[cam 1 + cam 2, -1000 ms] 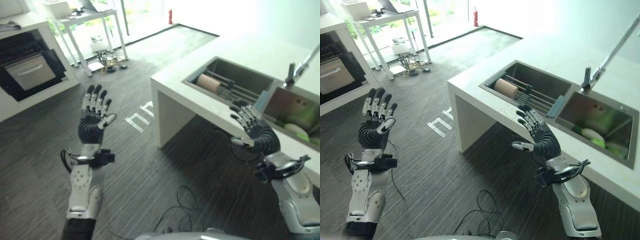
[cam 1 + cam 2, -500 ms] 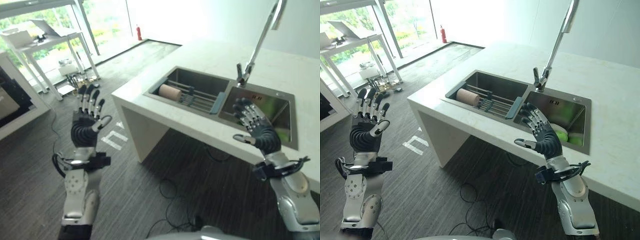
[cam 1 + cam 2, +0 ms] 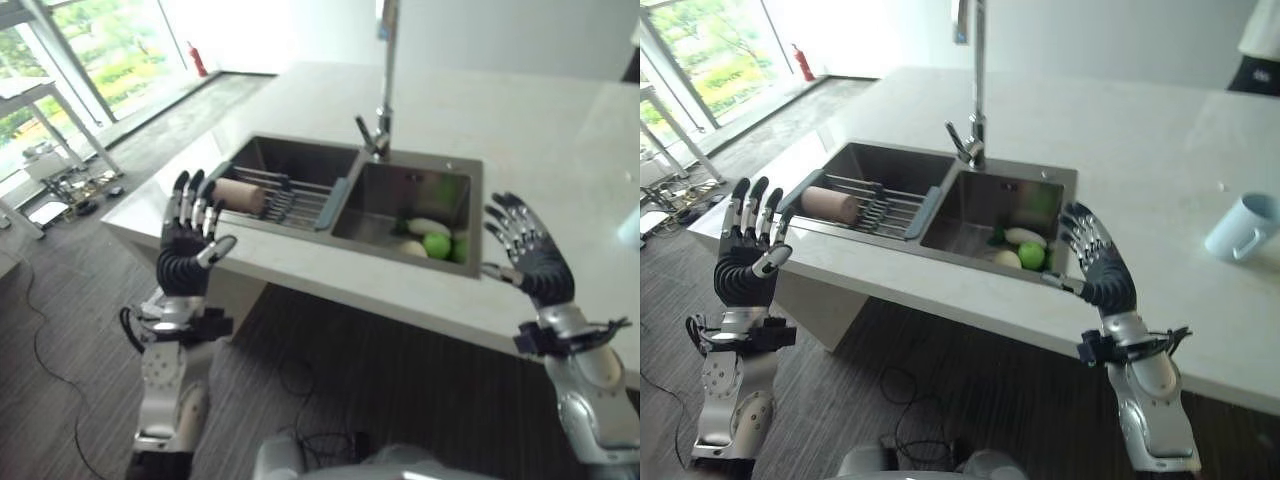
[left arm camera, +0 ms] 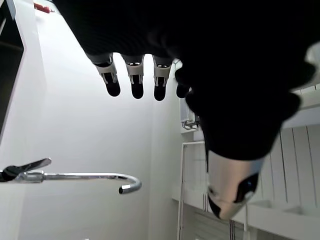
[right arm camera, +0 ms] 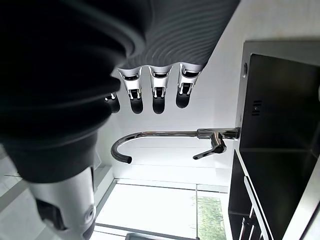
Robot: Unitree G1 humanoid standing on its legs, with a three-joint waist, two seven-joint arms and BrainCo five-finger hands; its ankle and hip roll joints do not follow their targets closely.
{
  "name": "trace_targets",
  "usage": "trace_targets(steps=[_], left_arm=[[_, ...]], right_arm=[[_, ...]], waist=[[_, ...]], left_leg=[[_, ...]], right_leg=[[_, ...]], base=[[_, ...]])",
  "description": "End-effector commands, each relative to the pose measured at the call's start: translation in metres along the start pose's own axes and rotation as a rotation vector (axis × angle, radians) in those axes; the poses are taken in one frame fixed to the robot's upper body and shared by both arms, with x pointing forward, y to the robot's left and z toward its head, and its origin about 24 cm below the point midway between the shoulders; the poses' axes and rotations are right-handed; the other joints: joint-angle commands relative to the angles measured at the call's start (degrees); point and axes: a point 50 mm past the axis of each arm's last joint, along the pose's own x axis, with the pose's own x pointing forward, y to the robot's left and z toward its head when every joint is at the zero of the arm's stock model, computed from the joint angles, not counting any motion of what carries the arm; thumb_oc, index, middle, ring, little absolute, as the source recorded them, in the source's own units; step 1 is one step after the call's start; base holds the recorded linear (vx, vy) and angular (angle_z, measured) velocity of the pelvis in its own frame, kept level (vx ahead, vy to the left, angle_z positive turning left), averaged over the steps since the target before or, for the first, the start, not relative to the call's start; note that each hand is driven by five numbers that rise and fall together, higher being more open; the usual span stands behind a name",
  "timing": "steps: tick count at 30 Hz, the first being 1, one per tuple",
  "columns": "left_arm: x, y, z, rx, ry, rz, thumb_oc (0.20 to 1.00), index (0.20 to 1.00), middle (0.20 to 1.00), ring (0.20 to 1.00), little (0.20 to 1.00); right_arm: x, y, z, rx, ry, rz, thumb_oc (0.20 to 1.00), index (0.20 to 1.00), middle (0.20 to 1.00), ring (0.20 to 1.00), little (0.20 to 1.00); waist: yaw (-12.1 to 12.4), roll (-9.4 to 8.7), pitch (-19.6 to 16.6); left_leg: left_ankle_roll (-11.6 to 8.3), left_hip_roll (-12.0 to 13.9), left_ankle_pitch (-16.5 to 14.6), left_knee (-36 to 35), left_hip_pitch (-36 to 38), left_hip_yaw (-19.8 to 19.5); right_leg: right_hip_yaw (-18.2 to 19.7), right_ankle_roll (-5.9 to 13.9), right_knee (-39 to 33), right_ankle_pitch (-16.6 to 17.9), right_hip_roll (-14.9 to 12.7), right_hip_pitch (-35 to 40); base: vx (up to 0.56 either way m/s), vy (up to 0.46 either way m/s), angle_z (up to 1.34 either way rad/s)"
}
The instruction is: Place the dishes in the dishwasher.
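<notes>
Down in the right basin of the double sink (image 3: 940,215) fruit and vegetables are seen: a pale, flattish piece lying with its long axis roughly across the basin, a second pale piece just beside it towards the robot, and a round green item (image 3: 1031,255) touching them on the near side. Which way the pale pieces face cannot be told. In the left basin a wire rack (image 3: 880,205) is laid across, and on its left end a tan cylinder (image 3: 829,204) is rested on its side, its long axis running along the rack. A tall chrome tap (image 3: 973,90) is stood at the back, between the two basins. The sink is set in a white stone worktop (image 3: 1140,150), on which a pale blue mug (image 3: 1244,227) is placed upright, well apart from the sink to the right, its handle turned towards the robot's side.

Both hands are held up in the air with nothing in them. The right hand (image 3: 1102,272) is raised over the near edge of the worktop, just beside the right basin, its back turned to the camera and its fingers (image 5: 156,97) straight and slightly spread, the thumb held out to the side. The left hand (image 3: 744,270) is raised at the worktop's near edge, right of its left corner, above the floor, its fingers (image 4: 133,82) pointed upward and fanned a little, the thumb angled outward.
</notes>
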Motion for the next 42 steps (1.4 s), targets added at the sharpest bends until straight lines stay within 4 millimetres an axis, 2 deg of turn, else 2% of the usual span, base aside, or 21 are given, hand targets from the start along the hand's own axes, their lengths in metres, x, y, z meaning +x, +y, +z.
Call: trace_targets(steps=[1,3,6,8,10,13,15,16,18,20,21,22,24,25,27,31,36,37,40,41,42], left_arm=[[0.005,0.007,0.033,0.015,-0.153,-0.018,1.000,1.000,1.000,1.000,1.000],[0.003,0.008,0.032,0.011,-0.158,-0.012,1.000,1.000,1.000,1.000,1.000],[-0.003,0.011,0.033,-0.002,-0.177,0.002,1.000,1.000,1.000,1.000,1.000],[-0.006,0.013,0.037,-0.004,-0.193,0.018,1.000,1.000,1.000,1.000,1.000],[-0.004,0.012,0.042,-0.008,-0.213,0.012,1.000,1.000,1.000,1.000,1.000],[0.006,0.010,0.045,-0.006,-0.231,-0.015,1.000,1.000,1.000,1.000,1.000],[0.013,0.008,0.047,-0.001,-0.237,-0.044,1.000,1.000,1.000,1.000,1.000],[0.013,0.010,0.047,-0.004,-0.232,-0.038,1.000,1.000,1.000,1.000,1.000],[0.010,0.017,0.049,-0.002,-0.226,-0.009,1.000,1.000,1.000,1.000,1.000],[0.007,0.019,0.054,0.043,-0.241,0.011,1.000,1.000,1.000,1.000,1.000],[0.007,0.019,0.056,0.055,-0.247,0.018,1.000,1.000,1.000,1.000,1.000],[0.009,0.021,0.057,0.050,-0.248,0.024,1.000,1.000,1.000,1.000,1.000],[0.010,0.021,0.056,0.043,-0.245,0.023,1.000,1.000,1.000,1.000,1.000],[0.013,0.017,0.052,0.027,-0.237,0.007,1.000,1.000,1.000,1.000,1.000],[0.012,0.011,0.047,0.024,-0.232,-0.010,1.000,1.000,1.000,1.000,1.000],[0.013,0.008,0.041,0.026,-0.218,-0.025,1.000,1.000,1.000,1.000,1.000],[0.013,0.007,0.035,0.014,-0.181,-0.031,1.000,1.000,1.000,1.000,1.000],[0.013,0.007,0.035,0.009,-0.177,-0.040,1.000,1.000,1.000,1.000,1.000],[0.011,0.003,0.038,-0.003,-0.195,-0.064,1.000,1.000,1.000,1.000,1.000],[0.010,0.002,0.038,-0.010,-0.192,-0.064,1.000,1.000,1.000,1.000,1.000],[0.009,0.002,0.038,-0.013,-0.187,-0.062,1.000,1.000,1.000,1.000,1.000]], right_arm=[[0.007,-0.006,0.026,-0.022,-0.154,0.004,1.000,1.000,1.000,1.000,1.000],[0.004,-0.008,0.027,-0.032,-0.146,0.014,1.000,1.000,1.000,1.000,1.000],[0.001,-0.015,0.031,-0.047,-0.145,0.024,1.000,1.000,1.000,1.000,1.000],[0.002,-0.017,0.035,-0.049,-0.151,0.037,1.000,1.000,1.000,1.000,1.000],[0.003,-0.019,0.042,-0.056,-0.163,0.030,1.000,1.000,1.000,1.000,1.000],[0.001,-0.021,0.043,-0.063,-0.169,-0.016,1.000,1.000,1.000,1.000,1.000],[-0.006,-0.022,0.040,-0.045,-0.175,-0.079,1.000,1.000,1.000,1.000,1.000],[-0.007,-0.022,0.040,-0.045,-0.172,-0.082,1.000,1.000,1.000,1.000,1.000],[-0.007,-0.016,0.036,-0.032,-0.158,-0.060,1.000,1.000,1.000,1.000,1.000],[-0.002,-0.009,0.033,-0.015,-0.155,-0.024,1.000,1.000,1.000,1.000,1.000],[0.002,-0.007,0.031,-0.009,-0.154,-0.015,1.000,1.000,1.000,1.000,1.000],[0.005,-0.007,0.030,-0.007,-0.149,-0.016,1.000,1.000,1.000,1.000,1.000],[0.006,-0.007,0.030,-0.010,-0.145,-0.021,1.000,1.000,1.000,1.000,1.000],[0.007,-0.009,0.030,-0.022,-0.140,-0.033,1.000,1.000,1.000,1.000,1.000],[0.007,-0.008,0.030,-0.021,-0.143,-0.040,1.000,1.000,1.000,1.000,1.000],[0.008,-0.007,0.025,-0.012,-0.144,-0.059,1.000,1.000,1.000,1.000,1.000],[0.012,-0.003,0.023,-0.004,-0.134,-0.059,1.000,1.000,1.000,1.000,1.000],[0.010,-0.005,0.023,-0.005,-0.128,-0.060,1.000,1.000,1.000,1.000,1.000],[0.007,-0.009,0.023,-0.025,-0.126,-0.056,1.000,1.000,1.000,1.000,1.000],[0.006,-0.010,0.022,-0.032,-0.122,-0.057,1.000,1.000,1.000,1.000,1.000],[0.006,-0.010,0.022,-0.032,-0.122,-0.057,1.000,1.000,1.000,1.000,1.000]], waist=[[2.0,0.95,-1.7],[2.2,1.47,-2.0],[2.9,2.22,-2.1],[3.4,2.12,-2.2],[3.5,1.91,-2.2],[3.3,1.37,-2.6],[3.9,0.24,-2.8],[4.0,0.05,-2.8],[5.0,-0.07,-3.2],[6.7,-0.14,-3.4],[7.2,-0.10,-3.4],[7.4,-0.05,-3.6],[7.3,-0.12,-3.7],[6.8,-0.69,-3.7],[6.3,-1.19,-3.7],[5.9,-0.96,-3.7],[4.3,0.41,-4.1],[4.0,0.36,-3.7],[3.6,-0.41,-1.7],[3.4,-0.50,-1.1],[3.3,-0.46,-0.9]], left_leg=[[-0.14,-0.5,6.2,-19.3,14.0,0.5],[-0.96,0.6,7.5,-25.4,15.3,-0.7],[-2.13,2.2,9.5,-25.5,12.2,-5.1],[-1.77,1.7,7.8,-25.5,13.0,-6.6],[-1.50,1.1,5.2,-25.2,14.1,-5.1],[-0.61,-0.8,3.7,-25.5,14.9,-3.3],[1.54,-4.6,2.0,-25.5,15.7,-3.9],[2.09,-5.2,1.6,-25.5,16.1,-4.1],[3.19,-6.6,0.3,-25.5,17.4,-3.1],[3.27,-6.7,-1.1,-25.5,18.0,-0.4],[3.43,-6.5,-1.2,-25.5,18.0,0.3],[3.69,-6.5,-1.2,-25.5,17.9,0.8],[3.86,-6.7,-1.2,-25.5,17.8,0.7],[4.40,-7.9,-1.3,-25.5,17.9,-0.3],[4.55,-9.1,-1.4,-25.5,18.3,-1.2],[4.48,-9.8,-1.1,-25.5,18.9,-1.2],[3.22,-9.3,-0.9,-24.3,20.7,2.4],[2.10,-9.2,-0.8,-19.0,19.1,3.0],[-0.29,-7.6,3.2,-2.7,11.5,2.3],[-0.79,-5.5,4.1,-0.2,9.1,1.8],[-0.81,-3.8,4.0,-2.1,9.4,2.7]], right_leg=[[3.8,8.22,-21.3,8.4,-4.0,12.0],[4.4,8.73,-21.3,7.7,-4.5,12.4],[5.9,8.90,-21.3,6.9,-5.0,13.4],[6.9,9.40,-21.3,6.6,-6.3,14.1],[6.5,10.85,-20.9,6.6,-8.6,14.3],[4.6,14.22,-19.7,7.2,-12.5,14.3],[2.9,15.92,-16.7,8.6,-15.5,12.9],[2.8,15.92,-16.0,9.0,-15.9,12.5],[-0.3,15.87,-13.9,10.9,-17.1,11.1],[-6.6,16.57,-13.4,11.6,-18.0,10.9],[-7.9,16.71,-13.2,11.5,-17.3,10.5],[-7.8,16.08,-13.2,9.3,-14.1,9.9],[-7.2,15.44,-13.0,8.4,-12.4,9.5],[-4.2,13.54,-12.2,7.5,-8.1,8.3],[-2.0,12.08,-12.7,7.4,-4.8,7.2],[-1.9,10.68,-16.0,8.0,-3.7,7.9],[-1.5,9.65,-17.9,8.3,-3.1,9.0],[-0.9,9.20,-18.0,7.8,-3.0,9.8],[-0.5,7.46,-17.4,7.6,-3.7,10.2],[-0.5,7.26,-18.0,8.0,-4.0,10.5],[-0.5,7.40,-19.0,8.3,-4.1,11.1]], base=[[0.21,0.275,-0.48],[0.18,0.279,-0.61],[0.19,0.368,-0.17],[0.22,0.463,-0.60],[0.16,0.506,-0.87],[0.15,0.587,-0.27],[0.19,0.566,0.16],[0.19,0.463,0.13],[0.16,0.363,-0.05],[0.08,0.242,-0.72],[0.02,0.190,-0.84],[0.02,0.114,-0.78],[0.06,0.078,-0.68],[0.10,0.056,-0.33],[0.08,-0.024,0.16],[0.06,-0.155,0.18],[0.10,-0.175,0.13],[0.03,-0.179,0.15],[-0.01,-0.123,0.12],[0.02,-0.030,0.12],[0.10,0.055,-0.01]])
